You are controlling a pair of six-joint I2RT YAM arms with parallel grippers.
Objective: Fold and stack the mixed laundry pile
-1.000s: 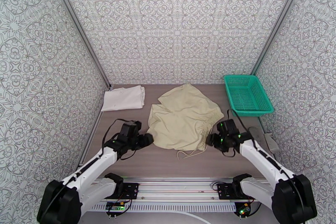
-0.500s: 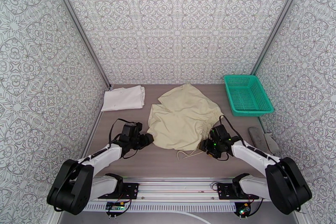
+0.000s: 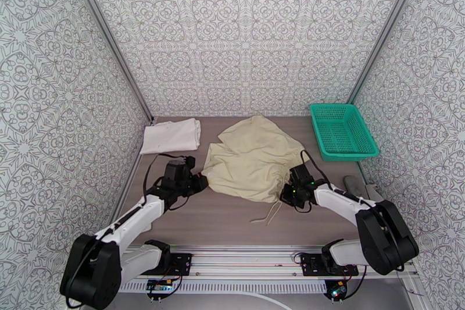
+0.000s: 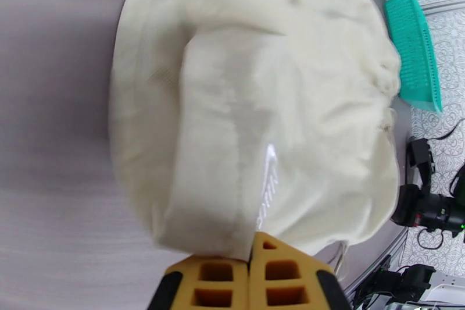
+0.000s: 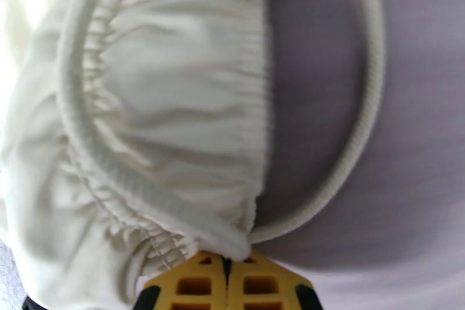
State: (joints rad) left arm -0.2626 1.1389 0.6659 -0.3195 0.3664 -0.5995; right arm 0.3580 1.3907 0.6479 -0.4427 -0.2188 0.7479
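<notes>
The beige garment [image 3: 251, 157] lies crumpled in the middle of the table, its near edge lifted and rolled back. My left gripper [image 3: 201, 179] is shut on its near left corner; in the left wrist view the yellow fingers [image 4: 218, 279] pinch the beige garment [image 4: 256, 107]. My right gripper [image 3: 285, 188] is shut on the near right corner, and its fingers [image 5: 195, 285] clamp the gathered waistband [image 5: 174, 148]. A drawstring [image 3: 268, 212] trails toward me on the table. The white T-shirt [image 3: 171, 135] lies folded at the back left.
A teal mesh basket [image 3: 343, 131] stands at the back right. A grey object [image 3: 356, 184] lies by the right wall. Patterned walls close in three sides, and a metal rail [image 3: 244, 259] runs along the near edge.
Both grippers have closed on the beige garment's near corners and moved away from me, drawing its near edge back over the rest. The drawstring has dragged along.
</notes>
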